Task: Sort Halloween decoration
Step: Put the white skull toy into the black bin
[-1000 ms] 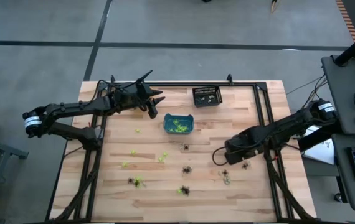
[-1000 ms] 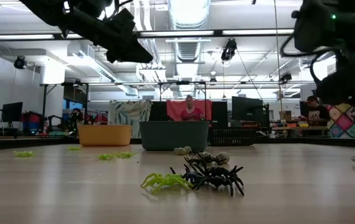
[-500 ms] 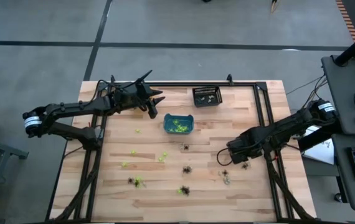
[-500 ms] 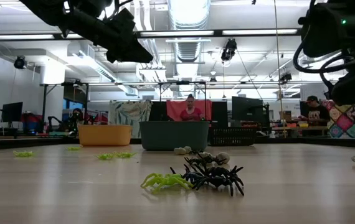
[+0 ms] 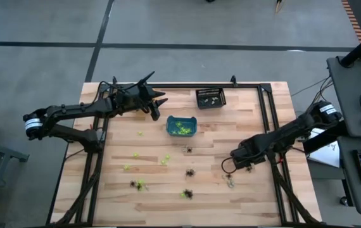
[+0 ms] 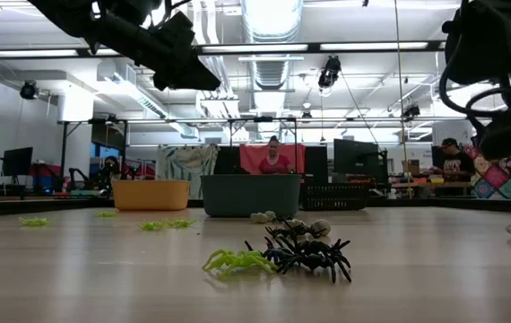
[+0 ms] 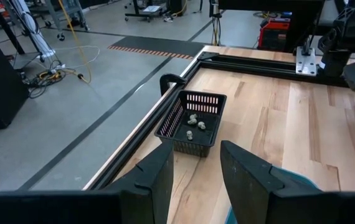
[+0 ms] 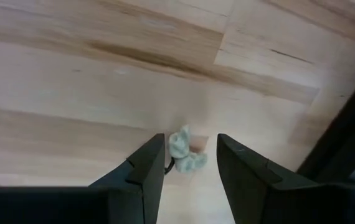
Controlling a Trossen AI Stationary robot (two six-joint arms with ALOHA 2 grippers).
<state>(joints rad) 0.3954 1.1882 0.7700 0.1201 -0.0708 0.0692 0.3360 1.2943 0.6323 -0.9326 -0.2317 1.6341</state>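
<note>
High view: wooden worktop [image 5: 244, 120] seen whole; left gripper [image 5: 158, 107] raised at the far left part, near the teal bin [image 5: 182, 126], which held lime green trinkets [image 5: 181, 129]; black mesh bin [image 5: 211, 97] at the far edge with pale pieces inside, too small to make out; orange bin hidden, apparently under the left arm; right gripper [image 5: 234, 166] low over the near right part, its fingertips lost against the dark arm; loose Halloween decoration scattered across the near half, lime green [image 5: 165, 159] and black [image 5: 190, 172] items, some lying together, shapes not resolvable.

Low view: black spider [image 6: 307, 254] touching a lime green spider [image 6: 236, 261] in the foreground; pale pieces [image 6: 284, 221] behind them partly hidden; orange bin [image 6: 151, 194], teal bin and black mesh bin in a row at the back; both arms cut off by the upper edge, right gripper not shown; people in the room beyond, indistinct.

Left wrist view: left gripper's fingers [image 7: 159, 177] stood apart, holding nothing; black mesh bin beyond them held several pale trinkets [image 7: 194, 122]; teal bin only a sliver at the edge.

Right wrist view: right gripper's fingers [image 8: 146, 169] stood apart, close over the worktop, with a pale grey-white trinket [image 8: 184, 151] lying between them, not clasped.
</note>
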